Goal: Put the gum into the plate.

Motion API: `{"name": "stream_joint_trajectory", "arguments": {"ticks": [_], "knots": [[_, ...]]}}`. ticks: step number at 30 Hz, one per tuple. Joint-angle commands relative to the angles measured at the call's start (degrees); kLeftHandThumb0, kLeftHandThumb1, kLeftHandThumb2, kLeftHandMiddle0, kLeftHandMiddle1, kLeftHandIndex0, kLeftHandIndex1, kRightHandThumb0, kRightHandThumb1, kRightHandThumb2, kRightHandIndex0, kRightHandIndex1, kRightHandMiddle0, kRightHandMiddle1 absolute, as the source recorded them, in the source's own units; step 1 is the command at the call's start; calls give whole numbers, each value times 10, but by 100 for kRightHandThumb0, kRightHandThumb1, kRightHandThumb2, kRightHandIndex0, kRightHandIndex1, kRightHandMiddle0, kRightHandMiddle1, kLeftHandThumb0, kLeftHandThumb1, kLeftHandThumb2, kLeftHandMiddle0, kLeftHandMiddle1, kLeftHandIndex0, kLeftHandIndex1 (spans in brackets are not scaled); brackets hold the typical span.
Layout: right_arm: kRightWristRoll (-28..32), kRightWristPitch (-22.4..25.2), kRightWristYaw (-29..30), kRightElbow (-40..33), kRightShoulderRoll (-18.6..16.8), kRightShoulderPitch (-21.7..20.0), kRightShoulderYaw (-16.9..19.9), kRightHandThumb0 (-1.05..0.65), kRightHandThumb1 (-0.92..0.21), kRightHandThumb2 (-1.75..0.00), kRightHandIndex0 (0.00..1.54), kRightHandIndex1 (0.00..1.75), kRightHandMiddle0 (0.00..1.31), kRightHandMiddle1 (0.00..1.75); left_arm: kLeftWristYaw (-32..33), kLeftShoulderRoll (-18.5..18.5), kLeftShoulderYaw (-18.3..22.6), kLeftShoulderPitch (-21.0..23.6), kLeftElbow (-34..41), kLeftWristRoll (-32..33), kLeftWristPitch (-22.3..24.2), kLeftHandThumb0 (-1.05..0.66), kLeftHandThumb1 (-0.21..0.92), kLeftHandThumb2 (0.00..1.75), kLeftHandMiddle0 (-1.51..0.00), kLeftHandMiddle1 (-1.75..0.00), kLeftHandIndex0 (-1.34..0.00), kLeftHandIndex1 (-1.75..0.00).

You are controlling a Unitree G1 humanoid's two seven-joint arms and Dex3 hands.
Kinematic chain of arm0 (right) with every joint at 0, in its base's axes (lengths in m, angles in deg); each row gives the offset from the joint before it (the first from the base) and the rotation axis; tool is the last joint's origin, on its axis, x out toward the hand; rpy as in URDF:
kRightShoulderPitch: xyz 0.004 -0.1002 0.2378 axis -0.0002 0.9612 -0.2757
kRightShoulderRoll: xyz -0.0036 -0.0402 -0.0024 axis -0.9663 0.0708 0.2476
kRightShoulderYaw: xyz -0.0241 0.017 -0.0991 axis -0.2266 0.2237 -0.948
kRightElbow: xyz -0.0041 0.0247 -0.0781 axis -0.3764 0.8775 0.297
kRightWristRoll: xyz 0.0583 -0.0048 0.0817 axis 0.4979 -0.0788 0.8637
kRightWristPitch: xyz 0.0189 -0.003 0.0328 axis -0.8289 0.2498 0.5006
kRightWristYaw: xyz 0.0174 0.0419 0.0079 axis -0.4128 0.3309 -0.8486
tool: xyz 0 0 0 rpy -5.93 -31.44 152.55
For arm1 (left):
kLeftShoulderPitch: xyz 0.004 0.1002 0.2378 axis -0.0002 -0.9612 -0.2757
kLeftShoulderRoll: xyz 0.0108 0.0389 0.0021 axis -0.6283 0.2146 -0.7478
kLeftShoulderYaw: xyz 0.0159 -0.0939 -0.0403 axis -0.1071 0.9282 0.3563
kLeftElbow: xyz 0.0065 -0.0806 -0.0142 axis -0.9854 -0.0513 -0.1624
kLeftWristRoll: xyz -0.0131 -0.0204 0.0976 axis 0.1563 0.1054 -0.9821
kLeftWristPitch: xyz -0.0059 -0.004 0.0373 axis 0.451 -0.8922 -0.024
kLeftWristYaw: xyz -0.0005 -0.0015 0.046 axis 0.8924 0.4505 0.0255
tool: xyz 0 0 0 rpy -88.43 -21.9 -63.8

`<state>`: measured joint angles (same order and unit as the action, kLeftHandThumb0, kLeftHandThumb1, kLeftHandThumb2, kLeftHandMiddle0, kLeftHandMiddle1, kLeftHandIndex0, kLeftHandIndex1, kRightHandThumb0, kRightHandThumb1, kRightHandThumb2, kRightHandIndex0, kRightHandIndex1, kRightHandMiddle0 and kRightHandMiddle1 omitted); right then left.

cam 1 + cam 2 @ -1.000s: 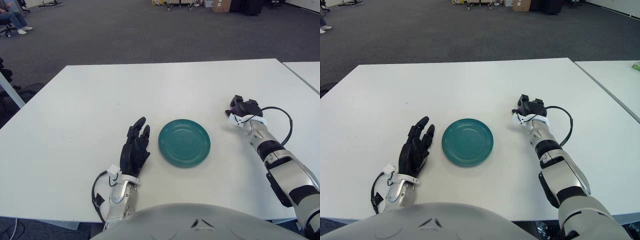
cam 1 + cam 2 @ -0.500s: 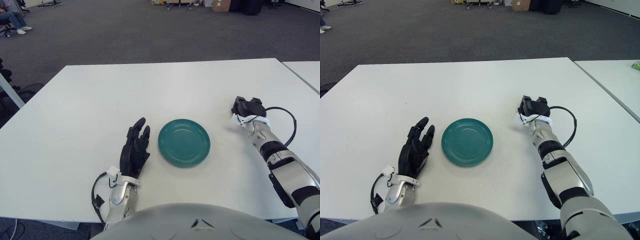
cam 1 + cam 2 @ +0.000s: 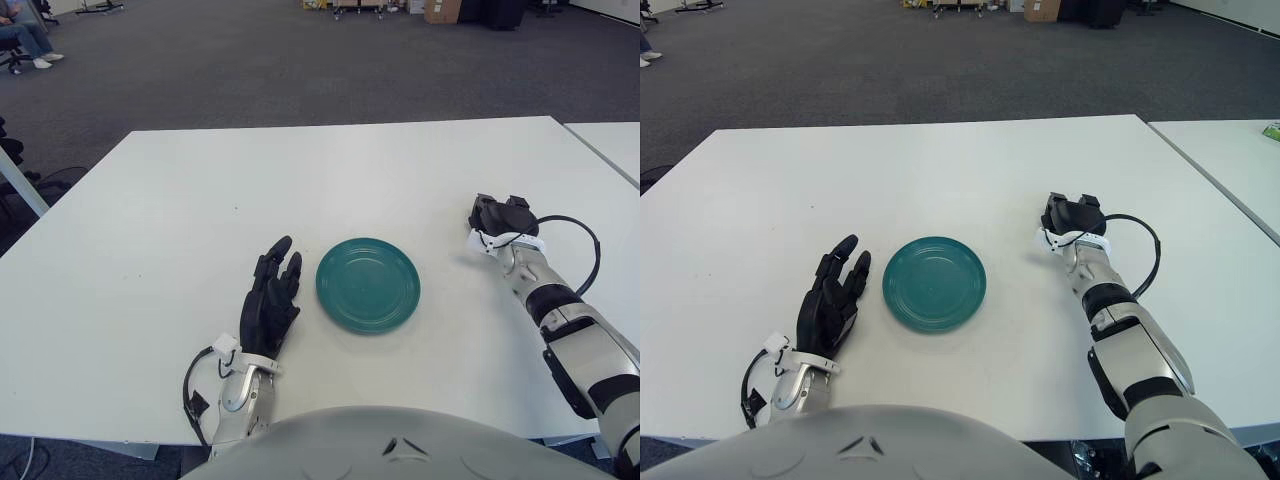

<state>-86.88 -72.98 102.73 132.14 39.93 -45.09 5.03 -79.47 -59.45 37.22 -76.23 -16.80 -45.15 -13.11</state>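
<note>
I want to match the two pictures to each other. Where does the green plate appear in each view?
Left eye view: the plate lies a little right of centre, between the two hands.
Right eye view: the plate lies a little left of centre.
Shared landmark: the left hand is just left of the plate, apart from it, in both views.

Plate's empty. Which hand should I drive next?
Right, probably. The right hand is out over the table right of the plate; no gum shows, so it may be hidden there. The left hand is open beside the plate.
</note>
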Motion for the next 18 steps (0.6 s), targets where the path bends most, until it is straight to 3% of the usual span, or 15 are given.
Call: {"name": "stream_joint_trajectory", "arguments": {"ticks": [1,10,18], "knots": [[5,3,-33,30,-16,70,-14,-44,-47,-112,97,175,50,175,-2,22,-1,2,-8,7,13,-93,92,88,-23,0,0,-61],[3,-3,-56,-7,6,33,-12,-43,-47,-112,94,175,50,175,6,23,4,2,-4,5,18,-91,92,90,-25,-1,0,-62],[0,36,-141,-210,59,41,10,-44,-45,-115,93,175,51,175,3,25,13,12,-15,16,22,-89,92,90,-26,-1,0,-61]]}}
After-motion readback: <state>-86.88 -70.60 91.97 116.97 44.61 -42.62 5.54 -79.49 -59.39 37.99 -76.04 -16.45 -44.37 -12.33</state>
